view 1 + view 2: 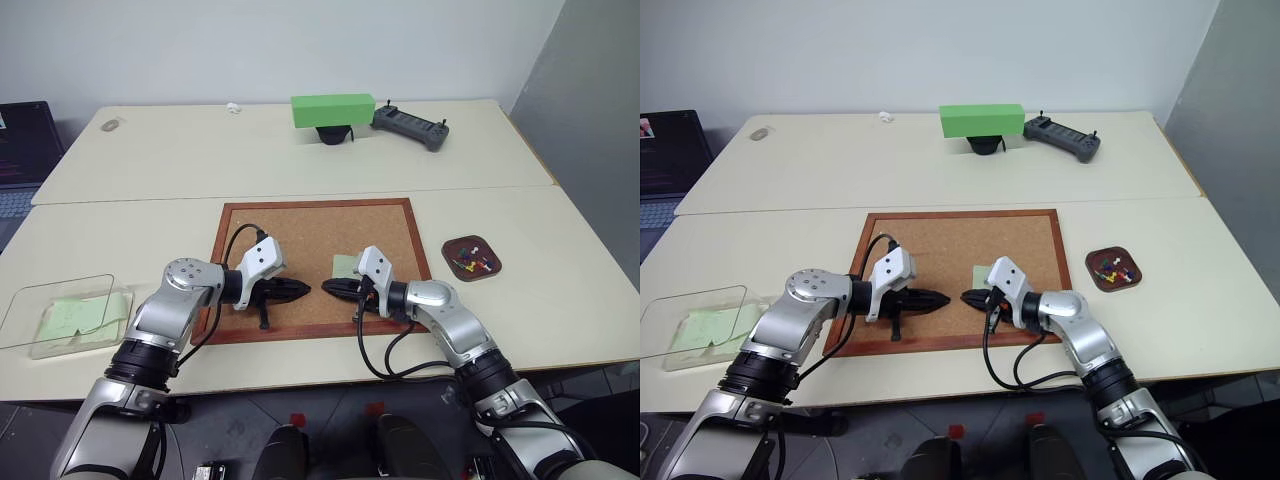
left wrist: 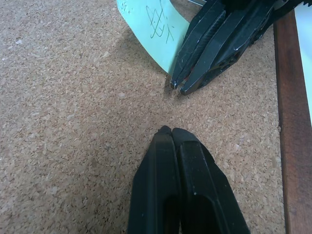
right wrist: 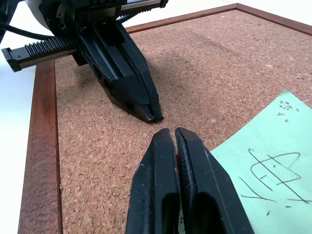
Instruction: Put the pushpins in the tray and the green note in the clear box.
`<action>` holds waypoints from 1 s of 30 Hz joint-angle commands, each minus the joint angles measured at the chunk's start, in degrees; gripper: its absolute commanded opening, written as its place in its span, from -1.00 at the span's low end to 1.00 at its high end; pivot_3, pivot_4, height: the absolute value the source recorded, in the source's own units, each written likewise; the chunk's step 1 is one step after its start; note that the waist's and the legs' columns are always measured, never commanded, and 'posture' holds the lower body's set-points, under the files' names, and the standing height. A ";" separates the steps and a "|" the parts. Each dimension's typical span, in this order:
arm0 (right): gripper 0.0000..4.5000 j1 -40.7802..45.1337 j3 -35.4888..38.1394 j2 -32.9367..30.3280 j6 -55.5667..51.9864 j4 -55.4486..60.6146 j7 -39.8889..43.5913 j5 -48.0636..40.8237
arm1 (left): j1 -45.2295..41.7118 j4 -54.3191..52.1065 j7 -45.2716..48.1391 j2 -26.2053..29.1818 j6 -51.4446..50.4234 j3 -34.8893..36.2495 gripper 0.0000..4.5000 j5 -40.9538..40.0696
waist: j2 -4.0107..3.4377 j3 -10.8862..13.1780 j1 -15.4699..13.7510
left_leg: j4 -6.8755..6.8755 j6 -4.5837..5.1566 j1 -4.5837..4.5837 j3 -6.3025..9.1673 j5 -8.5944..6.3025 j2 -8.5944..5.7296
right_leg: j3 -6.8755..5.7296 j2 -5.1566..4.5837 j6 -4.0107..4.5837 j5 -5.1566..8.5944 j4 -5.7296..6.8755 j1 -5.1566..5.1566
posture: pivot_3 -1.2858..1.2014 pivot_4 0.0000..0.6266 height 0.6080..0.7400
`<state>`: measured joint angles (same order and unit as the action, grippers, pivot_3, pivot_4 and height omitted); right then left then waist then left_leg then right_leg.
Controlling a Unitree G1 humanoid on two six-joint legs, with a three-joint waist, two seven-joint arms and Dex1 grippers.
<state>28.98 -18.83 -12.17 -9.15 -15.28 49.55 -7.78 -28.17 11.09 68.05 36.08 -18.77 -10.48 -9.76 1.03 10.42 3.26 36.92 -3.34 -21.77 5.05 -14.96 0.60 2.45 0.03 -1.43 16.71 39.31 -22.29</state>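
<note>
Closing fully, finger against finger, with nothing caught between: the left gripper [image 1: 305,289], hovering low over the corkboard [image 1: 320,225] and pointing toward 3 o'clock. Facing it tip to tip, just apart: the right gripper [image 1: 325,288], pointing toward 9 o'clock and likewise pinching tight. Showing a thin reddish sliver in the seam between the right fingers [image 3: 151,185] in the right wrist view, too slight to tell whether a pin or only a reflection.

Lying flat on the cork just at 1 o'clock of the right fingertips: the green note [image 1: 345,265], partly tucking under the right gripper's body, so only one corner and a few pen strokes are showing. Hiding its far edge behind the black fingers in the left wrist view too.

Sitting well off at 3 o'clock, beyond the board's wooden frame: the tray [image 1: 448,248], holding the pushpins [image 1: 472,262], a cluster of red, green and blue heads too small to count. Resting far out at 9 o'clock near the table edge: the clear box [image 1: 40,300], its thin walls barely reading against the pale top, holding pale green sheets [image 1: 80,315] overlapping inside.

Standing at 12 o'clock on the far table: a green block [image 1: 332,110], covering most of a dark object beneath it, and beside it a black controller [image 1: 410,127].
</note>
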 commanded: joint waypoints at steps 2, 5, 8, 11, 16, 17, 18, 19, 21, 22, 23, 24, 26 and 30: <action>-0.96 0.81 1.76 -1.92 -1.06 8.24 0.75 -0.95 | 0.44 0.58 -0.17 0.28 -0.64 -0.77 -1.00 0.74 | 0.00 0.00 -0.11 | 0.01 0.00 -0.03 0.01 0.00 0.00 | -0.01 -0.01 0.00 0.00 0.00 -0.02 | 0.03 -0.52 1.00; -0.96 0.95 2.57 -2.81 -3.16 11.91 0.54 -1.98 | 0.45 0.91 -0.33 0.13 -0.41 -0.87 -1.00 0.86 | -0.01 0.02 -0.18 | 0.01 0.00 -0.10 0.03 0.00 0.00 | -0.02 -0.06 0.00 0.00 0.00 -0.06 | 0.03 -0.52 1.00; -0.96 0.87 3.29 -3.44 -4.79 14.01 0.24 -2.46 | 0.32 1.28 -0.58 -0.20 -0.13 -1.04 -1.00 1.01 | -0.01 0.02 -0.17 | 0.01 0.00 -0.06 0.04 0.00 0.00 | -0.03 -0.06 0.00 0.00 0.01 -0.04 | 0.03 -0.52 1.00; -0.96 1.02 4.04 -4.11 -5.46 15.14 0.14 -2.42 | 0.20 1.62 -0.73 -0.55 0.39 -1.26 -1.00 1.17 | -0.01 0.02 -0.17 | 0.02 0.00 -0.02 0.04 0.00 -0.01 | -0.03 -0.05 0.00 0.00 0.05 -0.02 | 0.03 -0.52 1.00; -0.96 1.56 4.66 -4.80 -6.11 16.38 -0.17 -2.40 | -0.87 2.07 -1.63 -1.72 0.21 -0.07 -1.00 -0.05 | -0.01 0.02 -0.28 | 0.05 0.00 -0.02 0.03 0.00 -0.02 | -0.01 -0.07 0.00 0.00 0.07 -0.01 | 0.03 -0.52 1.00; -0.96 1.71 4.90 -4.97 -6.33 16.93 -0.32 -2.43 | -1.37 2.01 -1.66 -2.03 -0.67 0.70 -1.00 -1.01 | -0.01 0.02 -0.34 | 0.05 0.00 -0.02 0.03 0.00 -0.02 | -0.01 -0.08 0.00 0.00 0.09 -0.01 | 0.03 -0.52 1.00; -0.96 1.80 5.10 -5.12 -6.50 17.43 -0.46 -2.45 | -1.76 1.92 -1.57 -2.17 -1.56 1.33 -1.00 -1.81 | -0.01 0.02 -0.38 | 0.05 0.00 -0.02 0.03 0.00 -0.03 | -0.01 -0.08 0.00 0.00 0.10 -0.01 | 0.03 -0.52 1.00; -0.96 1.86 5.26 -5.27 -6.66 17.91 -0.57 -2.45 | -2.09 1.81 -1.40 -2.22 -2.44 1.89 -1.00 -2.58 | -0.01 0.02 -0.44 | 0.07 0.00 -0.03 0.03 0.00 -0.03 | -0.02 -0.08 0.00 0.00 0.10 -0.02 | 0.03 -0.52 1.00; -1.00 1.88 5.47 -5.82 -6.83 18.98 -0.51 -2.31 | -3.00 1.43 -1.26 -2.44 -5.75 3.59 -0.82 -5.14 | 0.00 0.02 -0.46 | 0.07 0.00 -0.05 0.05 0.00 -0.03 | -0.03 -0.08 0.00 0.00 0.11 -0.02 | 0.03 -0.52 1.00; -1.00 1.86 5.57 -6.11 -7.01 19.48 -0.45 -2.34 | -3.57 1.23 -1.56 -2.69 -7.58 4.51 -0.79 -6.37 | 0.01 0.03 -0.46 | 0.07 0.00 -0.05 0.06 0.00 -0.03 | -0.04 -0.08 0.00 0.00 0.10 -0.02 | 0.03 -0.52 1.00; -1.00 1.84 5.70 -6.41 -7.17 19.92 -0.47 -2.35 | -4.19 0.87 -1.81 -2.90 -9.32 5.41 -0.69 -7.66 | 0.01 0.03 -0.45 | 0.07 0.00 -0.06 0.06 0.00 -0.03 | -0.05 -0.08 0.00 0.00 0.10 -0.02 | 0.03 -0.52 1.00; -1.00 1.88 5.85 -6.70 -7.20 20.09 -0.52 -2.33 | -4.72 0.48 -1.99 -3.07 -10.63 6.06 -0.60 -8.63 | 0.02 0.03 -0.44 | 0.07 0.00 -0.08 0.09 0.00 -0.03 | -0.07 -0.07 0.00 0.00 0.10 -0.04 | 0.03 -0.52 1.00; -1.00 1.98 5.97 -7.04 -7.18 20.12 -0.61 -2.36 | -5.21 -0.03 -2.19 -3.21 -12.00 6.56 -0.44 -9.50 | 0.02 0.04 -0.44 | 0.06 0.00 -0.11 0.13 0.00 -0.02 | -0.11 -0.07 0.00 0.00 0.10 -0.05 | 0.03 -0.52 1.00; -1.00 3.72 8.68 -7.35 -8.52 19.89 -2.55 -3.30 | -6.66 -4.20 -4.17 -4.48 -19.19 11.05 -0.11 -15.96 | 0.03 0.05 -0.41 | 0.05 0.00 -0.11 0.13 0.00 -0.02 | -0.10 -0.07 0.00 0.00 0.08 -0.05 | 0.03 -0.52 1.00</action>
<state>30.05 -13.29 -19.37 -17.07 2.22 48.40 -9.47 -33.10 11.19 65.12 32.09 -33.82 -3.34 -20.65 1.06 10.47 2.85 36.97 -3.34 -21.90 5.18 -14.95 0.60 2.35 -0.05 -1.43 16.71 39.40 -22.34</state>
